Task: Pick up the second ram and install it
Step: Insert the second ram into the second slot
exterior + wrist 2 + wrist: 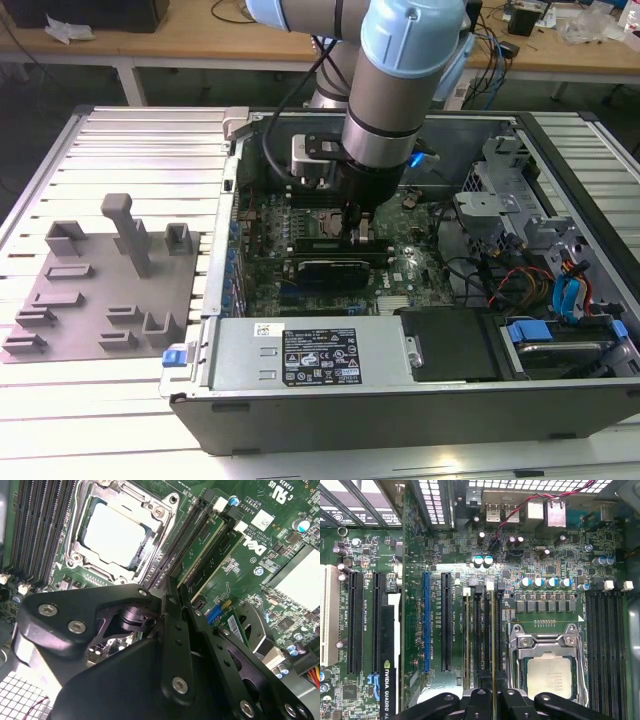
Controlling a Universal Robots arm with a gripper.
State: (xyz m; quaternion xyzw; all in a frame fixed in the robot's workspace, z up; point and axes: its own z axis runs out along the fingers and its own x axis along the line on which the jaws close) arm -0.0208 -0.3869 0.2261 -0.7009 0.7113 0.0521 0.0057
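Second ram [493, 645] sits edge-on between my gripper [493, 696] fingers in the first wrist view, a thin green strip running up from the pads into the bank of memory slots [481, 635] just beside the processor socket [547, 665]. I read the fingers as closed narrow on its top edge, holding it. In the second wrist view the fingers [175, 625] come together over the slots next to the socket, with a seated stick [205, 545] beyond them. I judge the ram light and stiff but fragile: thin board, small chips, contacts along the lower edge; best gripped on the long upper edge, mid-length, kept square to the slot. Farther off, the exterior view shows the arm [400, 90] reaching down into the open computer case [400, 400] on the worktop [120, 150], gray fixture tray [100, 300] well apart on the exterior view's left.
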